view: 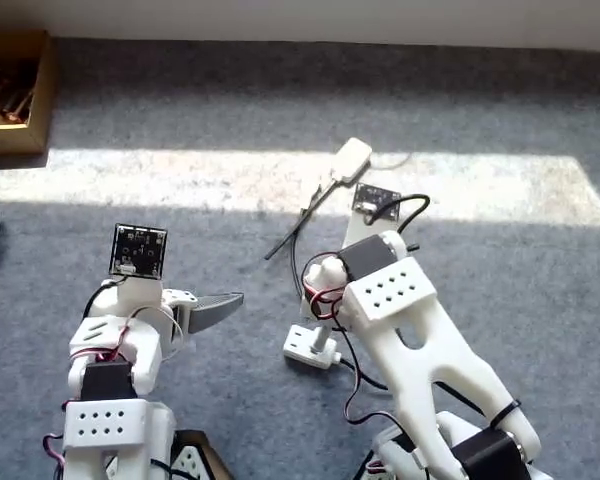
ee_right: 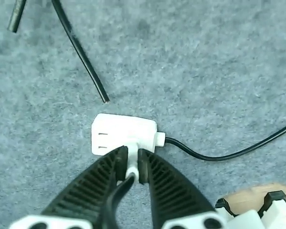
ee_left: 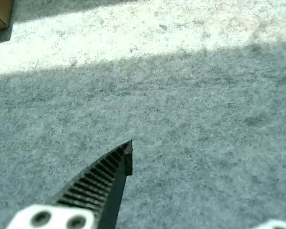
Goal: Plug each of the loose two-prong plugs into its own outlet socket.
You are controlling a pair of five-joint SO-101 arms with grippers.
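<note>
From the high view, I see the white outlet block [view: 308, 346] lying on the grey carpet [view: 500, 120], near the middle and toward the near edge. It sits right under the tip of my right arm [view: 390, 290]. My left gripper [view: 195, 310] hangs over bare carpet toward the left edge.

In the left wrist view, one ribbed finger [ee_left: 105, 181] shows above the carpet. The jaws are spread wide with nothing between them.

In the right wrist view, my right gripper [ee_right: 132, 155] is squeezed tight on a small white plug [ee_right: 131, 151], which touches the block's near side. I cannot tell if the prongs are all the way in. I think the plug is light, hard and smooth, so holding its flat sides is best, not its floppy cord. The block is light too and may slide when pushed.
</note>
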